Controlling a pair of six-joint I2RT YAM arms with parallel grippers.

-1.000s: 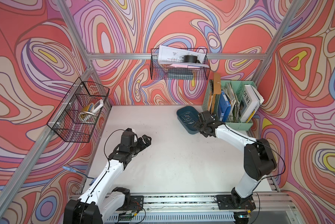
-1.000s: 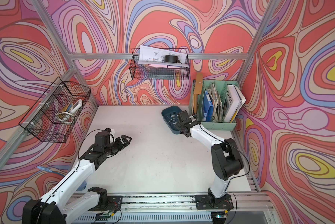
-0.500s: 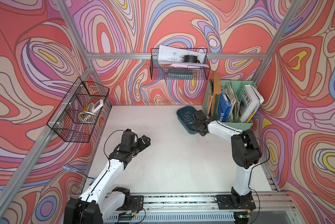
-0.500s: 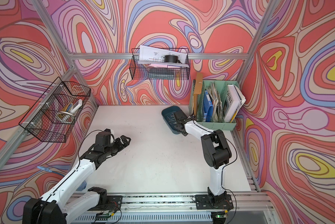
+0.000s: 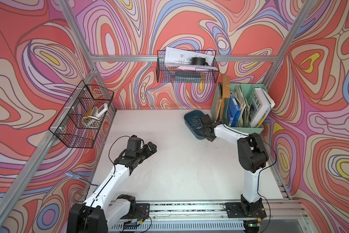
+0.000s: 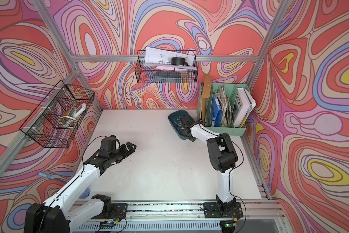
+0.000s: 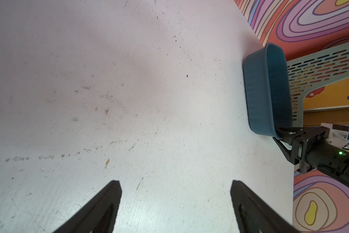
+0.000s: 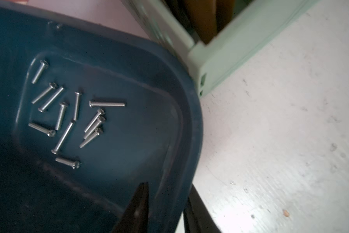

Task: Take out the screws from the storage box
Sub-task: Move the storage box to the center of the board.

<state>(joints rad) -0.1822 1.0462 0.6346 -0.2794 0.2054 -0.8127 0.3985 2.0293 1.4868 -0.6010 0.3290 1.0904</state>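
Note:
The storage box (image 5: 189,118) (image 6: 174,117) is a dark teal tray at the back right of the white table, also in the left wrist view (image 7: 258,90). Several silver screws (image 5: 195,123) (image 8: 63,136) lie loose on its floor. My right gripper (image 5: 204,131) (image 6: 186,131) (image 8: 168,185) is at the tray's near end. One finger is inside and one outside the tray's wall (image 8: 189,125), pinched onto it. My left gripper (image 5: 152,146) (image 6: 132,146) (image 7: 176,181) hovers over bare table at the left, open and empty.
A mint green file organizer (image 5: 240,125) full of books stands right beside the tray, against the right wall. A black wire basket (image 5: 187,68) hangs on the back wall and another (image 5: 82,115) on the left wall.
My right gripper has narrowed onto the tray's wall, and the right arm's elbow has swung up and in. The left arm has stayed where it was.

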